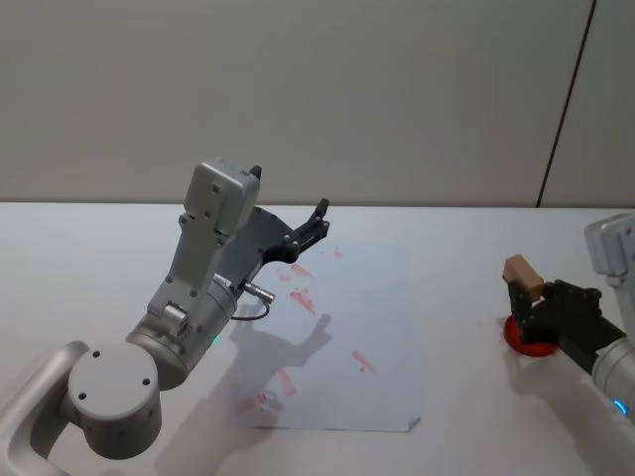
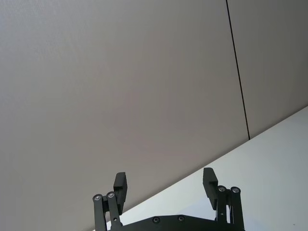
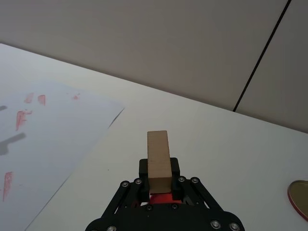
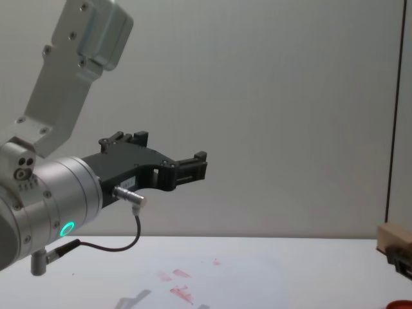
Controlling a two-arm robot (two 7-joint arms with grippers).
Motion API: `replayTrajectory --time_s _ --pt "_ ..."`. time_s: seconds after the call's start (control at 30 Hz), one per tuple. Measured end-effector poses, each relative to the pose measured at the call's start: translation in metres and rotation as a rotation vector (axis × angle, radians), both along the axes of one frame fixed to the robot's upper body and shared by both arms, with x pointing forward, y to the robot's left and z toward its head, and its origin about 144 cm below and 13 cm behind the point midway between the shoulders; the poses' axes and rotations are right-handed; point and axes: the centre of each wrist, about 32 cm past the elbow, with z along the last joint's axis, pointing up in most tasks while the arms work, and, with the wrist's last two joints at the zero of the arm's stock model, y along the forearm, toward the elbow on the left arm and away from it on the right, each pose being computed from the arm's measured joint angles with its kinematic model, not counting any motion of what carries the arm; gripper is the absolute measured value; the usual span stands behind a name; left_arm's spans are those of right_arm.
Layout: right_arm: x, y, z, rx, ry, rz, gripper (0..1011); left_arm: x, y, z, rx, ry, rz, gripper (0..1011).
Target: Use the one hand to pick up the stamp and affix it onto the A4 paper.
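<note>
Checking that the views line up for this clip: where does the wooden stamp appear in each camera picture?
Head view: the stamp at the right edge, held by the right gripper over a red pad.
Left wrist view: no stamp; the open left gripper faces the wall.
Right wrist view: lower centre, between the fingers.
Chest view: right edge, low.
Shared landmark: the A4 paper.

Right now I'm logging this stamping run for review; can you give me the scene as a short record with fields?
right gripper: shut on the stamp, above the red ink pad, right of the sheet
left gripper: open, empty, raised above the paper's left part
A4 paper: flat on the white table, several red prints on it
stamp on paper: already done
</note>
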Motion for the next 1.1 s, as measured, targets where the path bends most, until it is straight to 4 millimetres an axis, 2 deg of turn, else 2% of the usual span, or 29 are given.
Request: replayTrajectory --time_s 1.1 --pt "0.005 -0.004 -0.022 -0.046 0.139 -0.072 221 0.0 0.0 0.0 0.0 0.0 0.0 1003"
